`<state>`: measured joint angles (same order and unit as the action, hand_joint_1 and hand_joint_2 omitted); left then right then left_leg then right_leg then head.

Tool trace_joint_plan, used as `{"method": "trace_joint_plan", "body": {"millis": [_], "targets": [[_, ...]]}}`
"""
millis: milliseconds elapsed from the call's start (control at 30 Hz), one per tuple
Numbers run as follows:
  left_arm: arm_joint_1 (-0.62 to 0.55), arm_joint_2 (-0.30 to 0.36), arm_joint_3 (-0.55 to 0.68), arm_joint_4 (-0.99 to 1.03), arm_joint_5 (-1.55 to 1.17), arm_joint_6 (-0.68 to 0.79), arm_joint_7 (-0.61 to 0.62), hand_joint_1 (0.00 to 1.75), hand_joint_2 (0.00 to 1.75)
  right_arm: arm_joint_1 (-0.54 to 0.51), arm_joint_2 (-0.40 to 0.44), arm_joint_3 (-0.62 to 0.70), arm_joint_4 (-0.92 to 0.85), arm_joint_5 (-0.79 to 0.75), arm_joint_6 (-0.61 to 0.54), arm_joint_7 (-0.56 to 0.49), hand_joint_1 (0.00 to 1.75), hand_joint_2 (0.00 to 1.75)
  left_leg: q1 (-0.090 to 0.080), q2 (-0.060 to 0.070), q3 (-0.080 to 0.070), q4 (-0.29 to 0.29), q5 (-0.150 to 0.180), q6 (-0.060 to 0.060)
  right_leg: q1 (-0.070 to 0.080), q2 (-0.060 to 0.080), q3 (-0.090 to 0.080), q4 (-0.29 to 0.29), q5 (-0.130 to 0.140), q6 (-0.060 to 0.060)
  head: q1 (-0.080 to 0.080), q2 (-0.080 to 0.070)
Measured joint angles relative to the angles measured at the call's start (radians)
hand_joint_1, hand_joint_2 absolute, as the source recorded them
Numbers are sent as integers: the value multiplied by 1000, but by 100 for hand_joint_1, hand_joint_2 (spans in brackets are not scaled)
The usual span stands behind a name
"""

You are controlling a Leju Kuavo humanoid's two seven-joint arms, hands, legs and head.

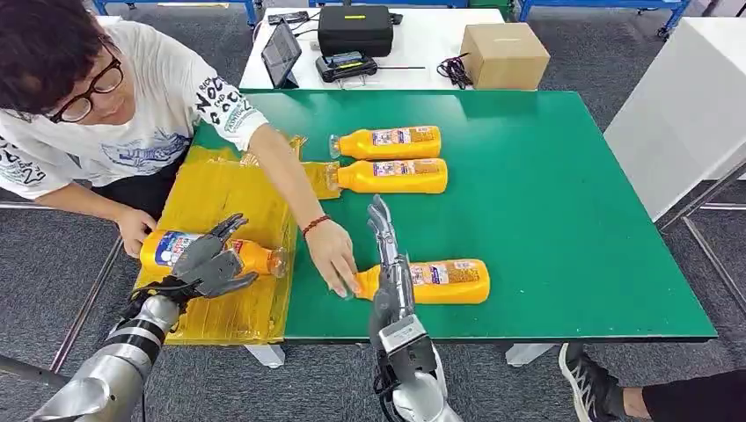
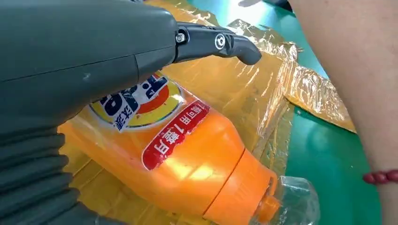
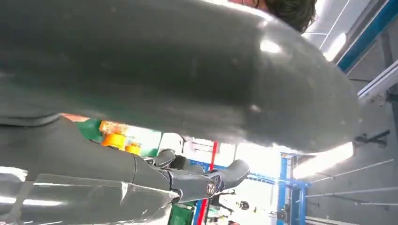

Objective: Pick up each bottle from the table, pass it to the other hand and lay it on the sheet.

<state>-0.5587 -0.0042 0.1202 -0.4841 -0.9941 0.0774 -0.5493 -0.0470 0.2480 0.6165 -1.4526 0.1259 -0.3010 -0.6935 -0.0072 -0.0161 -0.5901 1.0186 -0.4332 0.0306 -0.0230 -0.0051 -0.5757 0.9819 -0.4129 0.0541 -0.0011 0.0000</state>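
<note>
Head view: left robot hand [image 1: 209, 259] is open on bottle [image 1: 176, 248] over sheet [image 1: 230, 198] edge.

Silver arms, dark grey hands

The left arm [image 1: 106, 374] is brushed silver with black bands just behind the wrist; its left hand [image 1: 207, 262] is dark grey with slim, darker fingers. Close behind that hand sits a ribbed grey cover [image 2: 33, 173], and beside the thick thumb a black finger [image 2: 220, 44] carries two silver screws. The right hand [image 1: 387, 264] is grey too, above a silver wrist block with black cables.
</note>
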Motion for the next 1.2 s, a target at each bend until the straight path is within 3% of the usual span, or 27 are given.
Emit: {"method": "trace_joint_plan", "body": {"millis": [267, 333, 400, 433, 533, 567, 700, 833, 867, 1033, 1200], "targets": [[35, -4, 16, -41, 199, -124, -95, 0, 0, -3, 2, -1, 20, 0, 11, 0, 0, 0, 0, 0, 1, 0, 0, 0, 0, 0, 0, 0, 0, 0, 0, 0], [48, -12, 22, -65, 251, -55, -110, 0, 0, -4, 2, -1, 25, 0, 11, 0, 0, 0, 0, 0, 0, 0, 0, 0, 0, 0, 0, 0, 0, 0, 0, 0], [73, -31, 24, -94, 287, 130, -127, 0, 0, -5, 2, -1, 28, 0, 2, 0, 0, 0, 0, 1, -3, 0, 0, 0, 0, 0, -4, 0, 1, 0, 0, 0], [87, -41, 24, -112, 296, 248, -129, 0, 0, -5, 3, -1, 30, 1, -4, 0, 0, 175, 0, 1, -5, 0, 2, 0, 0, 1, -6, 0, 2, -1, 0, 0], [119, -76, 13, -224, 389, 546, -130, 0, 0, -10, 3, 3, 41, 32, -36, 10, 0, 175, 0, 2, -12, 1, 3, 1, 0, 0, -13, 0, 4, -1, 0, 0], [125, -83, 5, -255, 425, 583, -130, 0, 0, -12, 3, 6, 44, 47, -47, 18, 0, 175, 0, 2, -13, 1, 3, 1, 0, 0, -13, 0, 4, -1, 0, 0], [157, -114, 1, -411, 559, 622, -130, 0, 0, -21, 0, 18, 56, 215, -111, 121, 0, 175, 0, 1, -15, 1, 3, 1, 0, 0, -16, 0, 4, -1, 0, 0], [212, -138, 1, -583, 608, 624, -130, 0, 0, -26, -11, 18, 69, 439, -132, 293, 0, 175, 0, 2, -18, 1, 3, 1, 1, 1, -19, 0, 4, -1, 0, 0], [226, -142, 1, -622, 629, 624, -130, 0, 175, -28, -18, 18, 71, 496, -132, 336, 0, 175, 0, 2, -19, 1, 3, 1, 0, 1, -19, 0, 4, -1, 0, 0], [327, -157, 2, -801, 739, 618, -130, 0, 175, -26, -92, -11, 65, 700, -82, 506, 0, 175, 0, 1, -20, 1, 2, 1, 0, 0, -20, -1, 3, -1, 0, 0], [413, -163, 2, -831, 770, 593, -130, 0, 175, -1, -178, -65, 49, 827, -6, 647, 0, 175, 0, 2, -20, 1, 2, 1, 0, 1, -21, -1, 3, -1, 0, 0]]}}
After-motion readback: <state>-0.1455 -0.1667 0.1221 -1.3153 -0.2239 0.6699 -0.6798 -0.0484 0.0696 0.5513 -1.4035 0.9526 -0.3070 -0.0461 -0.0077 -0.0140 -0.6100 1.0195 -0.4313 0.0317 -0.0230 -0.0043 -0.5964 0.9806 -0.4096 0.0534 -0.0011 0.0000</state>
